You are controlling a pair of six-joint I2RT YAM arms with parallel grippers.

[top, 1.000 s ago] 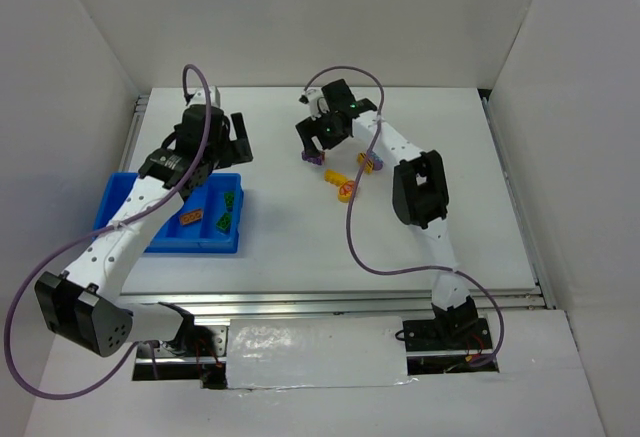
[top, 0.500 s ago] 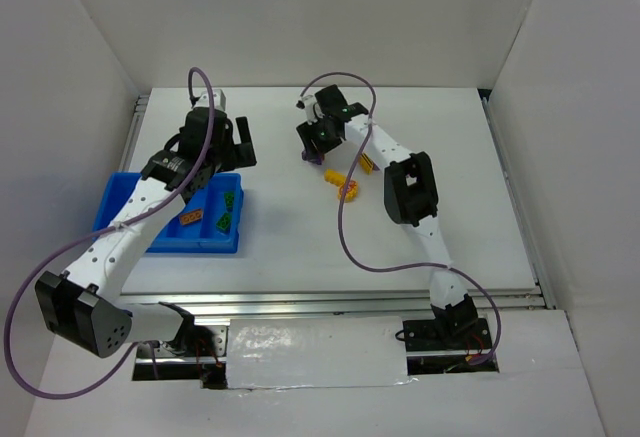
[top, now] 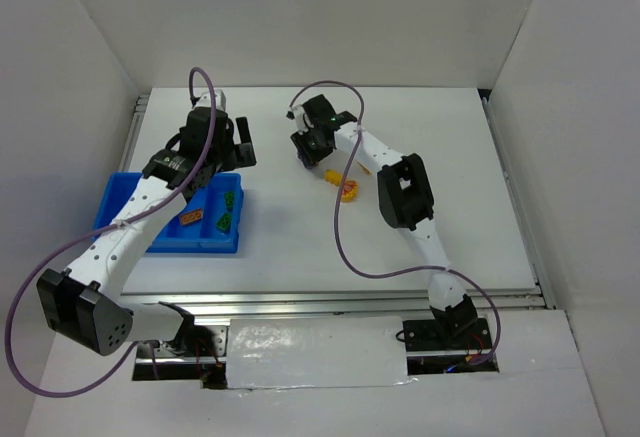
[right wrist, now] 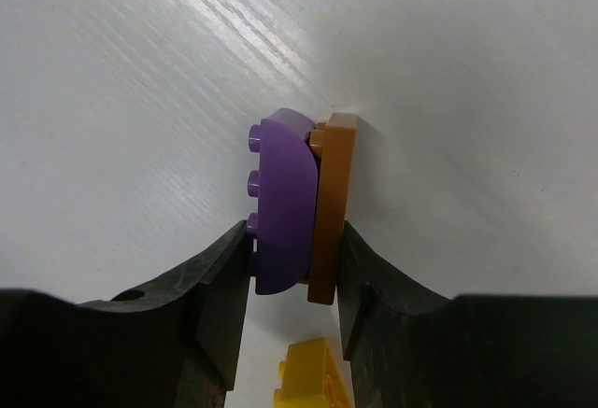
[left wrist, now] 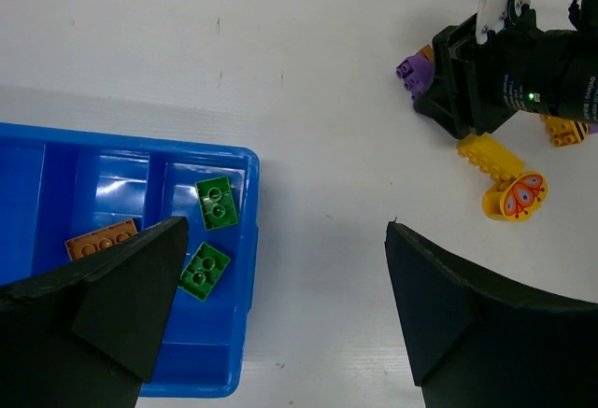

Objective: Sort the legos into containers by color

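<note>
I judge the sorting under half done. In the blue tray, near left, two green bricks share the rightmost compartment and an orange brick lies in the next. My right claw is clenched on a purple-and-orange brick on the table, far middle; yellow bricks lie just beside it. My left claw hangs released, empty, over the tray's right edge.

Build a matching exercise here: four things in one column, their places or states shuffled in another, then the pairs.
1. purple-and-orange lego
2. green legos
3. yellow lego with disc
4. left gripper

A. open, holding nothing
B. loose on the table
C. clamped in the right gripper
D. in the tray's end compartment

Pairs: 1-C, 2-D, 3-B, 4-A
</note>
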